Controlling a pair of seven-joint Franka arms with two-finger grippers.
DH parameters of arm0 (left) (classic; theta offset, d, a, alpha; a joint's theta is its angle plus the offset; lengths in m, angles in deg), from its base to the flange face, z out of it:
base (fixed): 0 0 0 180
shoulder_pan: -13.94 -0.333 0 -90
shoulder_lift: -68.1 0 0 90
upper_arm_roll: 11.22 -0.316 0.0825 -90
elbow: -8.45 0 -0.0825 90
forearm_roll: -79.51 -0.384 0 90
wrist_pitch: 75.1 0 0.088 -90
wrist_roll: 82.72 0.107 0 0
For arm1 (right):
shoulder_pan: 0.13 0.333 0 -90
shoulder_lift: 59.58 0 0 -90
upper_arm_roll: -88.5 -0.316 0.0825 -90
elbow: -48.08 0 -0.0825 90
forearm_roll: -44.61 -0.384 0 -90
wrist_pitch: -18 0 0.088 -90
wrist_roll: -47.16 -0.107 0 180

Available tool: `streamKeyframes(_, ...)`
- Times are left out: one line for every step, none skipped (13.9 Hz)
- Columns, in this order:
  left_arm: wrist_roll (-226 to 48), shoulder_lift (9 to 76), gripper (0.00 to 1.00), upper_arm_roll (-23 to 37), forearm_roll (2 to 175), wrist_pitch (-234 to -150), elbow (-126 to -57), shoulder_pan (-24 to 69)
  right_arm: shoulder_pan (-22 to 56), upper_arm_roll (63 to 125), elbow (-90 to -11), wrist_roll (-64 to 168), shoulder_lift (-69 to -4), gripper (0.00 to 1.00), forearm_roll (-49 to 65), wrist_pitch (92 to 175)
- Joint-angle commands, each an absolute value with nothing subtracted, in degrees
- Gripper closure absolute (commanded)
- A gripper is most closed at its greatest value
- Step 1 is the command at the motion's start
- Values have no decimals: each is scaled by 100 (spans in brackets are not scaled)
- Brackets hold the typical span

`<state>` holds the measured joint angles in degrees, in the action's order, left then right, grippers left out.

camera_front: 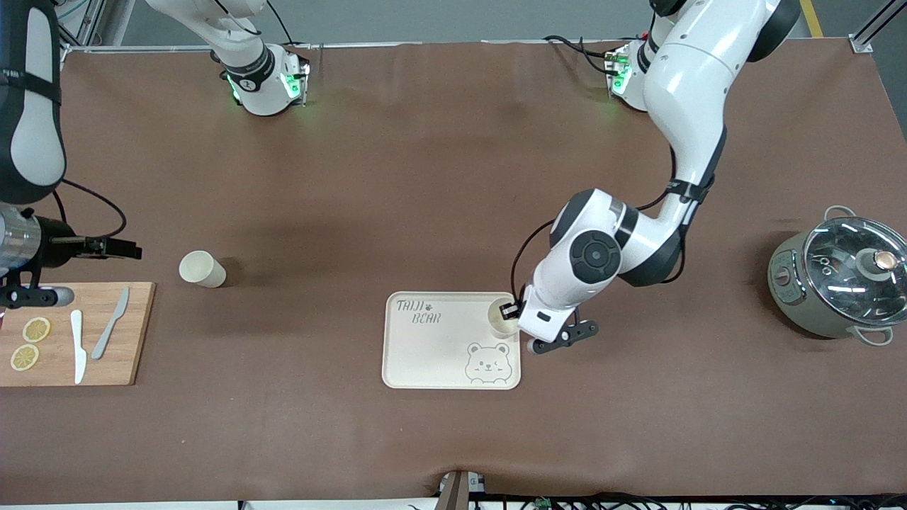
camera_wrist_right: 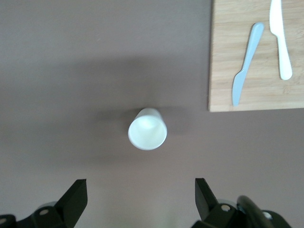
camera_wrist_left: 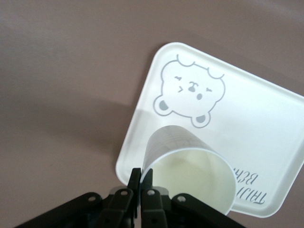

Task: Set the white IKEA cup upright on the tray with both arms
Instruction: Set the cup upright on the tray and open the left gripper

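Observation:
A white cup (camera_front: 500,319) is above the corner of the cream bear tray (camera_front: 425,354) that lies toward the left arm's end, mouth up. My left gripper (camera_front: 507,310) is shut on its rim, one finger inside and one outside. In the left wrist view, the gripper (camera_wrist_left: 142,176) pinches the cup (camera_wrist_left: 190,180) wall over the tray (camera_wrist_left: 256,123). I cannot tell if the cup rests on the tray. A second white cup (camera_front: 202,269) stands upright on the table beside the cutting board. My right gripper (camera_front: 127,249) is open and empty, apart from it (camera_wrist_right: 147,128), fingers spread wide (camera_wrist_right: 141,194).
A wooden cutting board (camera_front: 71,333) with two knives (camera_front: 110,322) and lemon slices (camera_front: 28,343) lies at the right arm's end; it also shows in the right wrist view (camera_wrist_right: 251,57). A grey pot with a glass lid (camera_front: 836,283) stands at the left arm's end.

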<state>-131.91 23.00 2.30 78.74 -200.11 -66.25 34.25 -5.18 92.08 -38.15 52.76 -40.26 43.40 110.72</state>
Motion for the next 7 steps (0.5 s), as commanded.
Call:
streamKeyframes(-13273,2029,100,65,7916,-20288,-6397,3591,-821,9158,-3961,5287,-3884,0,4207,11186)
streamKeyframes(-13273,1985,100,21,7915,-20315,-6389,3643,-892,9158,-4216,5296,-3884,0,4075,11413)
streamKeyframes(-13282,1907,100,-40,7924,-20368,-6389,3687,-901,9158,-4427,5235,-3884,0,4074,11415)
streamKeyframes(-13282,1871,100,-50,7916,-20438,-6397,3740,-866,9158,-4638,5191,-3875,0,4074,11415)
streamKeyframes(-13273,1862,100,-58,7915,-20439,-6406,3732,-866,9158,-4771,5112,-3858,0,4074,11485)
streamKeyframes(-13273,1827,100,-58,7915,-20439,-6406,3740,-849,9158,-4807,5094,-3788,0,4074,11564)
streamKeyframes(-13273,1801,100,-58,7924,-20447,-6406,3732,-875,9158,-4946,5102,-3770,0,4083,11695)
